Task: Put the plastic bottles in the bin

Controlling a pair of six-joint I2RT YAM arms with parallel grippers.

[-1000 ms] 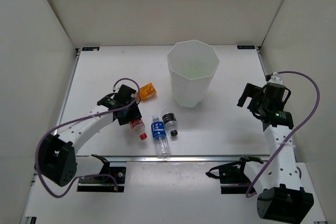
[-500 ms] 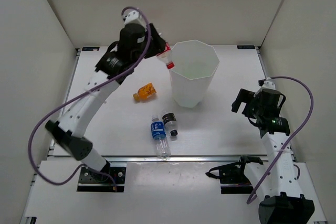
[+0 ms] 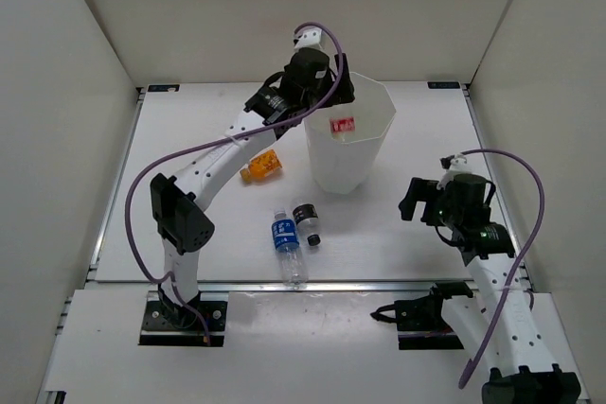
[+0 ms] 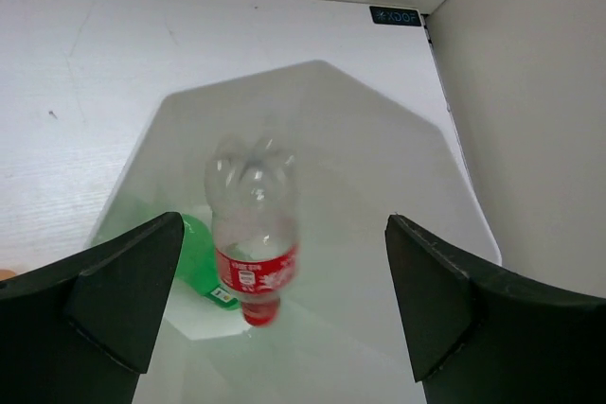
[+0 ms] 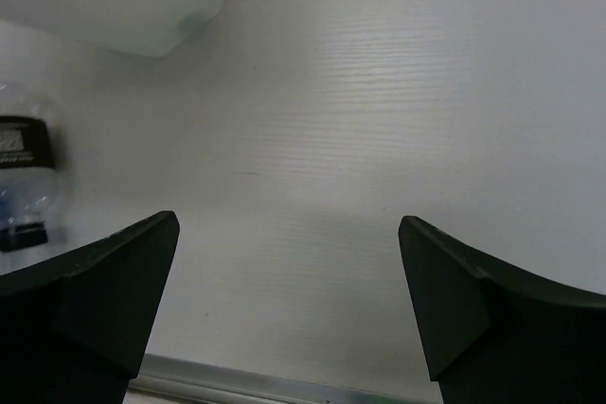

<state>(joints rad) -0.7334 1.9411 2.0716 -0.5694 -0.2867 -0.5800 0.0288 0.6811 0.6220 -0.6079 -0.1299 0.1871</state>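
Observation:
My left gripper (image 3: 337, 95) (image 4: 284, 300) hangs open over the left side of the white bin (image 3: 347, 166) (image 4: 398, 177). A clear bottle with a red label (image 3: 342, 125) (image 4: 254, 238) is free of the fingers, cap down, inside the bin. A green bottle (image 4: 197, 270) lies on the bin's floor. On the table left of the bin lies the orange bottle (image 3: 261, 166). In front of the bin lie the blue-label bottle (image 3: 288, 241) and the black-label bottle (image 3: 306, 218) (image 5: 19, 163). My right gripper (image 3: 418, 199) (image 5: 289, 300) is open and empty, low over the table to the right of them.
White walls enclose the table on three sides. A metal rail (image 3: 312, 283) runs along the near edge, in front of the blue-label bottle. The bin's base corner (image 5: 142, 7) shows at the top left of the right wrist view.
My left arm carried the red-label bottle from the table up to the bin and opened; the bottle now drops inside. My right gripper shifted left and nearer, staying open.

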